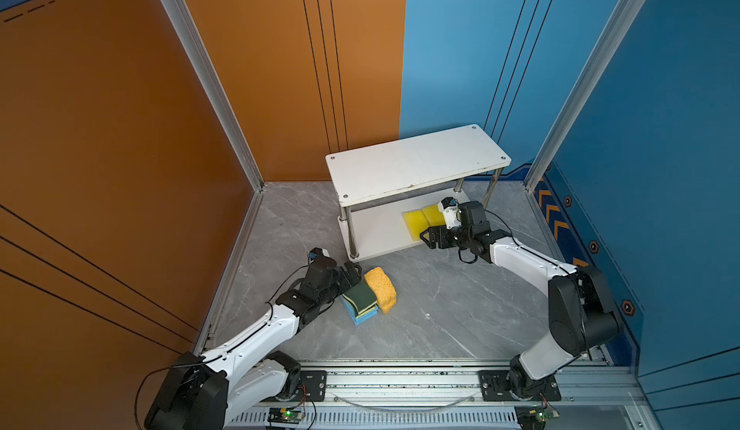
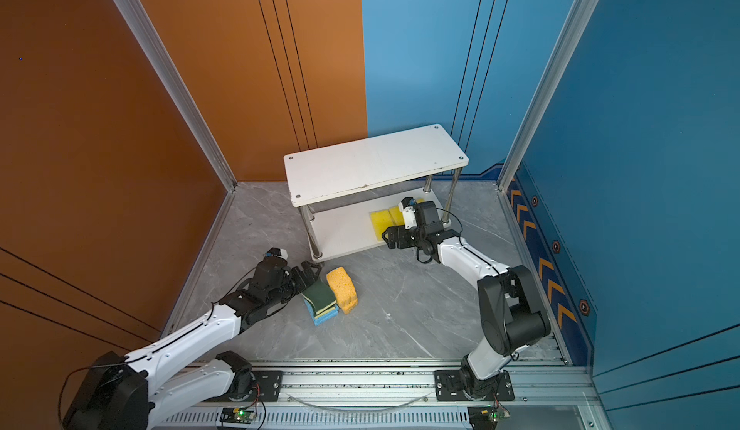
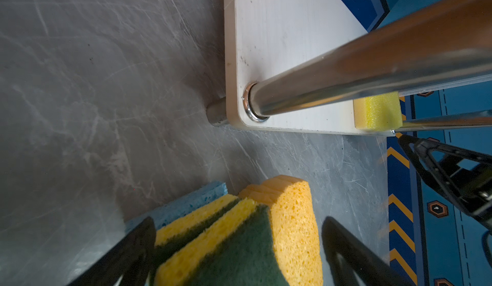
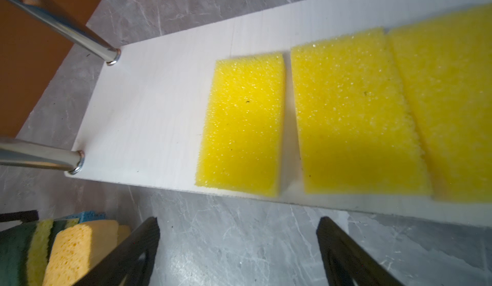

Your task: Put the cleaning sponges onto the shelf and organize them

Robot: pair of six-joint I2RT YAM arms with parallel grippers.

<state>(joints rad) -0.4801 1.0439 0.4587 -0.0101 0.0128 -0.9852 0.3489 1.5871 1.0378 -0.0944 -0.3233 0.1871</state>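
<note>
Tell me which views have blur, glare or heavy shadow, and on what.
Left wrist view: the chrome post is soft and mirrors orange; the green-topped sponge is blurred. Right wrist view: the yellow sponges are sharp with sparkle, the right end effector defocused. In both top views: the shelf shades its lower board.

The rectangular foam sponges are bright yellow, the two-tier board shelf white, the porous block sponge orange, the stone-look bench grey-veined.

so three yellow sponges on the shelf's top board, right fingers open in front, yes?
No: the yellow sponges sit on the shelf's lower board, not the top; the right wrist view shows it. Right gripper fingers open in front.
</note>
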